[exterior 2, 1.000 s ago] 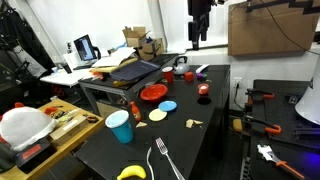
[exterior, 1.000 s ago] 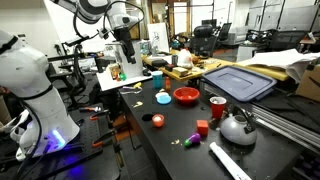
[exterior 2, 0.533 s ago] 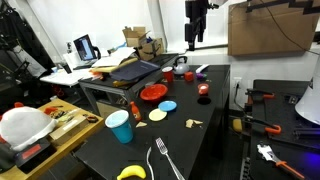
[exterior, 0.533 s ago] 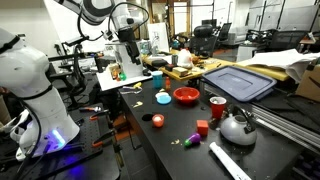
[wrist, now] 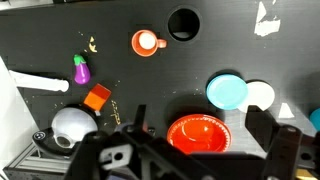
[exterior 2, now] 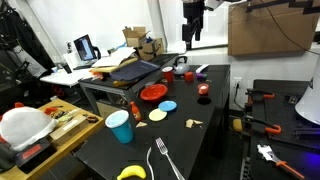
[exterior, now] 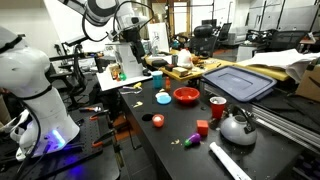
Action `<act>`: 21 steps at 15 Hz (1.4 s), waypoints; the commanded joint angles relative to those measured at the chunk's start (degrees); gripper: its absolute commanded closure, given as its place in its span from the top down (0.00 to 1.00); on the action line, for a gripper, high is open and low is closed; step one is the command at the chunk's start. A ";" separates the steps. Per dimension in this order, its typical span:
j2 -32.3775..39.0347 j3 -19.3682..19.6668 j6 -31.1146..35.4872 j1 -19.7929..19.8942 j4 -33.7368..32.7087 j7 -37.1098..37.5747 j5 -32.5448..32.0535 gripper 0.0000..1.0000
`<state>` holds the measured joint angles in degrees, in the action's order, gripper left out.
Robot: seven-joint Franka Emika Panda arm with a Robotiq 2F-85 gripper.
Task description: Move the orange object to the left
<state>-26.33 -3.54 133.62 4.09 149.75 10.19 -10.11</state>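
The orange object (wrist: 97, 97) is a small red-orange block on the black table; in the wrist view it lies between a purple piece (wrist: 80, 71) and a silver kettle (wrist: 70, 125). In an exterior view the orange object (exterior: 202, 128) sits beside the kettle (exterior: 237, 127). My gripper (wrist: 200, 135) hangs high above the table, open and empty, with a red bowl (wrist: 197, 132) showing between its fingers far below. Both exterior views show the gripper (exterior: 128, 52) (exterior 2: 190, 36) well clear of everything.
A round orange piece with a pale centre (wrist: 146, 43), a blue disc (wrist: 227, 91), a pale disc (wrist: 262, 95) and a white cylinder (wrist: 40, 82) lie around the block. A red cup (exterior: 217, 107) stands behind the kettle. A blue cup (exterior 2: 120, 126), fork (exterior 2: 165, 160) and banana (exterior 2: 131, 173) occupy one end.
The arm has drifted a little sideways high above the table. The jaws stay open and nothing on the table has moved.
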 commanded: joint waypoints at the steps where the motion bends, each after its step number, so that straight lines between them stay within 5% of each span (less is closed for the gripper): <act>1: 2.90 1.00 1.86 1.60 -2.04 -0.77 -2.25 1.00; 21: 23.60 10.70 7.43 6.91 -12.00 1.35 -2.33 1.00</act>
<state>-6.26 6.03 139.18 10.68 140.31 10.53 -12.91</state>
